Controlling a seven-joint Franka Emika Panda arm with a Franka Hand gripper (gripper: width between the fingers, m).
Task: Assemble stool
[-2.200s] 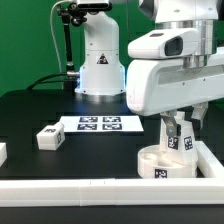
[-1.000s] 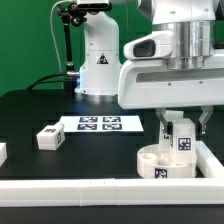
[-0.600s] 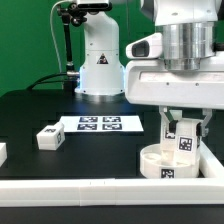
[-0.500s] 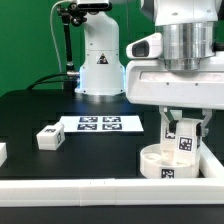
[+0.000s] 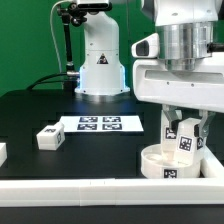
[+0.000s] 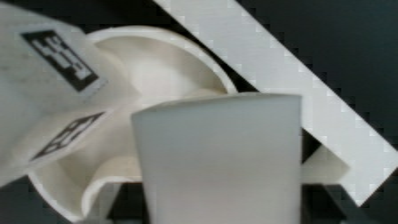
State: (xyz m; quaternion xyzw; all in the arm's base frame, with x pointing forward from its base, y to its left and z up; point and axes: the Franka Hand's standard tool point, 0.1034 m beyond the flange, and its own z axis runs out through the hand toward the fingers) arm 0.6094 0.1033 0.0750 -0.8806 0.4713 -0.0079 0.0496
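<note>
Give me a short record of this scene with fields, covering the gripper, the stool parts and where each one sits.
Gripper: shut on a white blocky plastic leg, held upright
Seat: thick round white plastic disc seat, below that leg, at the exterior view's right, beside the long white border rail
Leg-seat contact: cannot tell
Loose part: second white blocky leg lying on the black table, at the exterior view's left
Marker board: flat, between the loose leg and the seat

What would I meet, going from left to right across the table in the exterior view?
White block cut by the picture's edge → loose leg → marker board → round seat. The held leg in the gripper overlaps the seat, so it is left out.
</note>
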